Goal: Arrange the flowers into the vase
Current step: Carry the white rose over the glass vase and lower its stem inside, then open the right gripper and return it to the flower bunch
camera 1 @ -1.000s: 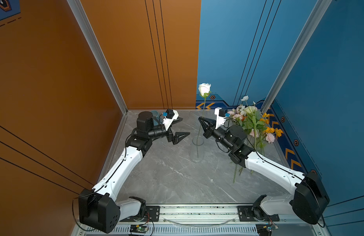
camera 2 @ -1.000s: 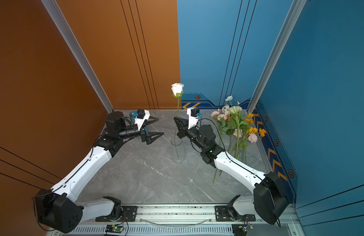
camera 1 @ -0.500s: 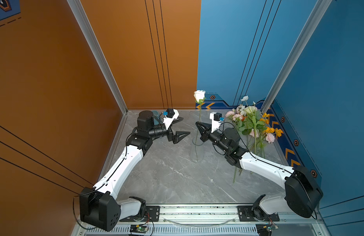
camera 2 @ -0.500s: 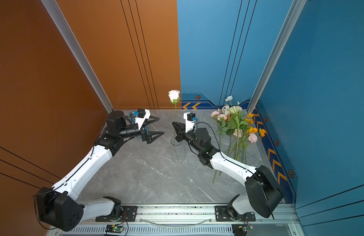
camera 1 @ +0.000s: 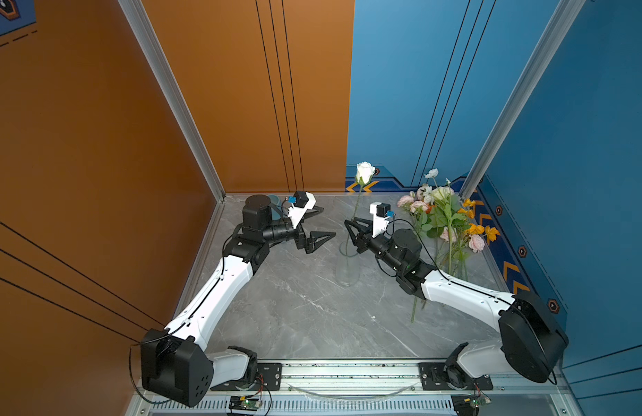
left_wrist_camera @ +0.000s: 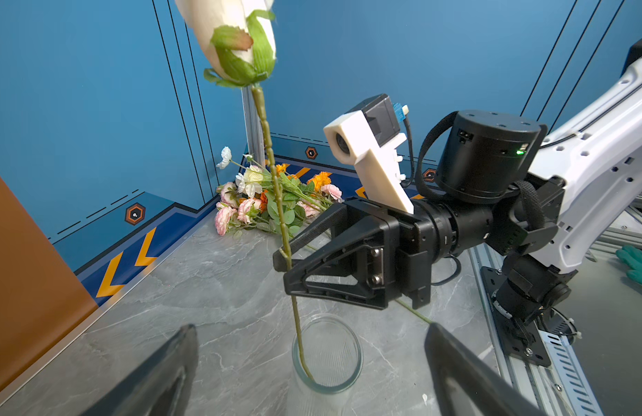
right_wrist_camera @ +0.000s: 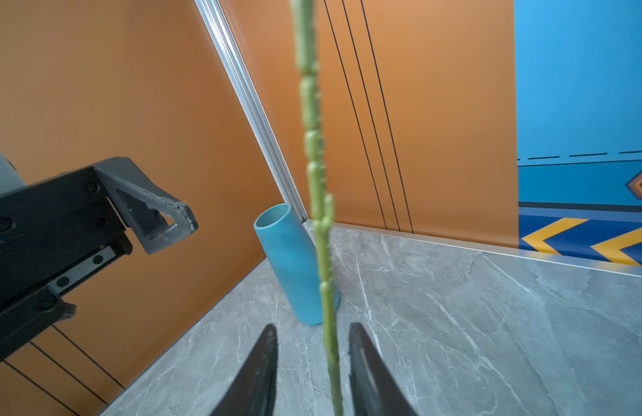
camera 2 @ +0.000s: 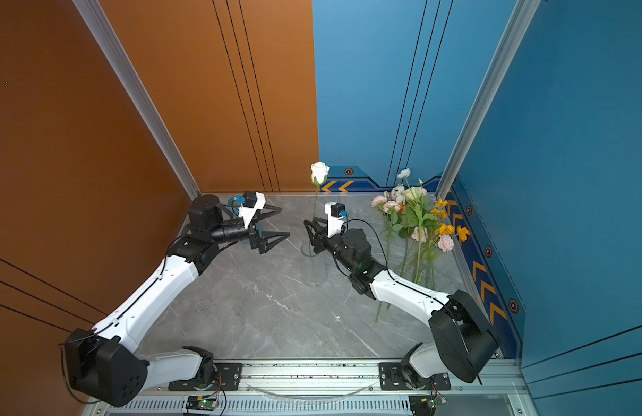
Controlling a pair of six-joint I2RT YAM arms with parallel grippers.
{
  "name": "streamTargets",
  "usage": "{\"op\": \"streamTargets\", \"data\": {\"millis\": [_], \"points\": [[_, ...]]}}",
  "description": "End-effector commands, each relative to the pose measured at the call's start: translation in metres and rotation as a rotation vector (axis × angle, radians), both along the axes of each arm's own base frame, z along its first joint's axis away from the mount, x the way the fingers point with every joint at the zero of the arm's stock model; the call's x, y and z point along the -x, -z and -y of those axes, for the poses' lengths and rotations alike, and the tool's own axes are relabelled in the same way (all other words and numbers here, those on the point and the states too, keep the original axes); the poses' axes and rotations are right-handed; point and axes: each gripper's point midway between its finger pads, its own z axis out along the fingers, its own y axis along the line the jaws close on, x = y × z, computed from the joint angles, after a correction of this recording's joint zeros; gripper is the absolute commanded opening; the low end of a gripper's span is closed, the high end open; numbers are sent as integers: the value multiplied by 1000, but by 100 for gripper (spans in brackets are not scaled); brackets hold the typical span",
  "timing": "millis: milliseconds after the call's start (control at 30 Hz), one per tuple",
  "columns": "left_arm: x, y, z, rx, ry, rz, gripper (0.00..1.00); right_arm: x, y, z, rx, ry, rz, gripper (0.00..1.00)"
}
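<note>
- Cream rose (camera 1: pixel 365 172) upright, stem down into glass vase (camera 1: pixel 347 268), mid counter (camera 1: pixel 305 313).
- Right tool (camera 1: pixel 350 232) at stem; left tool (camera 1: pixel 328 221) agape nr vase.
- Other flowers (camera 1: pixel 445 219) heaped by right wall.

The grey marble-patterned tabletop (camera 1: pixel 294 309) carries a clear glass vase (camera 1: pixel 347 268), a blue cylindrical tube (right_wrist_camera: pixel 297 266) and a lying bunch of mixed flowers (camera 1: pixel 443 219).

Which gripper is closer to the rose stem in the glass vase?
Right. The right gripper has its parted jaws on either side of the rose stem, just above the glass vase. The left gripper hangs open left of the vase, clear of the stem.
</note>
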Motion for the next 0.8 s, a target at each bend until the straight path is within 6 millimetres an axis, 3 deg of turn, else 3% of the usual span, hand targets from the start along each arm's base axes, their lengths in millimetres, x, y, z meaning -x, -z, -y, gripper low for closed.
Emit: {"op": "streamTargets", "data": {"millis": [0,333,467,633,767], "points": [[2,-12,0,18,24,7,98,6,-8,8,7,23,19,44],[0,-7,3,17,33,-15,98,17,-16,19,38,36,14,71],[0,-4,7,17,47,-28,98,23,-12,32,76,75,-26,80],[3,-5,12,16,52,-26,98,28,8,70,183,218,-152,81],[-5,-2,16,-1,-17,-25,98,29,33,130,230,442,-283,81]]}}
